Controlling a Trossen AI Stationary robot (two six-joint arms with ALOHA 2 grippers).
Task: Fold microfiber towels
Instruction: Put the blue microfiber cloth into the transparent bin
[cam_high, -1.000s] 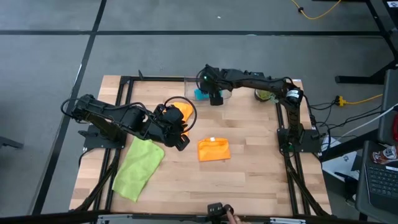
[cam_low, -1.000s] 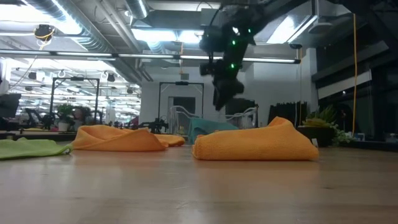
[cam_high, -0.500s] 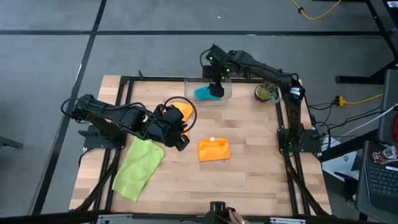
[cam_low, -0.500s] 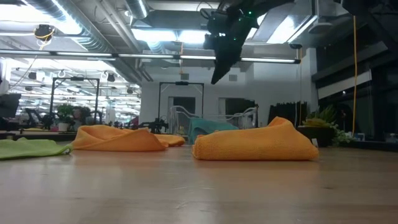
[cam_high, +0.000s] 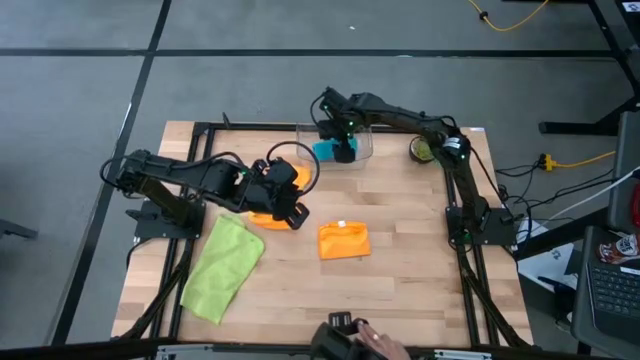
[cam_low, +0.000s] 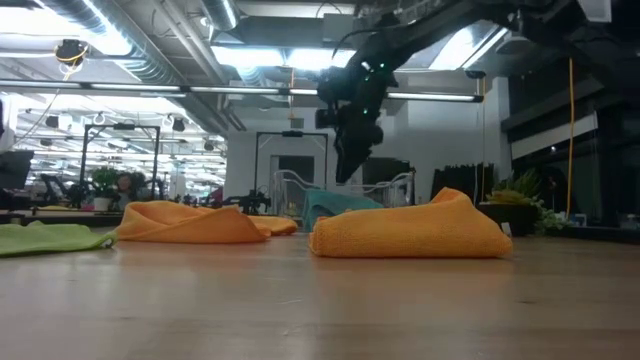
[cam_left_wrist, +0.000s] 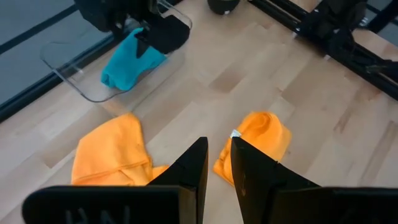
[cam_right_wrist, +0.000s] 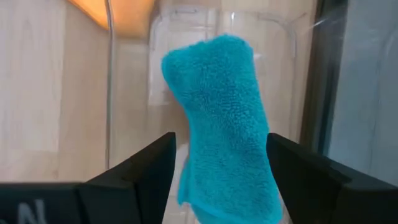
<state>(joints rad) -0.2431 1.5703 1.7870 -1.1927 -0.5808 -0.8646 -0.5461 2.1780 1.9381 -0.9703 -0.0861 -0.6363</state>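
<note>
Lying in the clear plastic bin (cam_high: 340, 140) at 12 o'clock, soft teal microfiber towel (cam_right_wrist: 224, 118) sits between the spread fingers of right gripper (cam_right_wrist: 217, 163), likely poised for pickup. Left gripper (cam_left_wrist: 217, 165), fingers nearly together, holds nothing above rumpled orange towel (cam_left_wrist: 112, 152).

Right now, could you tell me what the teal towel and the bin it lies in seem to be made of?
Teal towel: a soft, matte cloth, likely microfiber; its surface shows a fine nubbly pile in the right wrist view.
Bin: apparently clear, glossy plastic; the wooden table shows through its walls and its edges catch the light.
</note>
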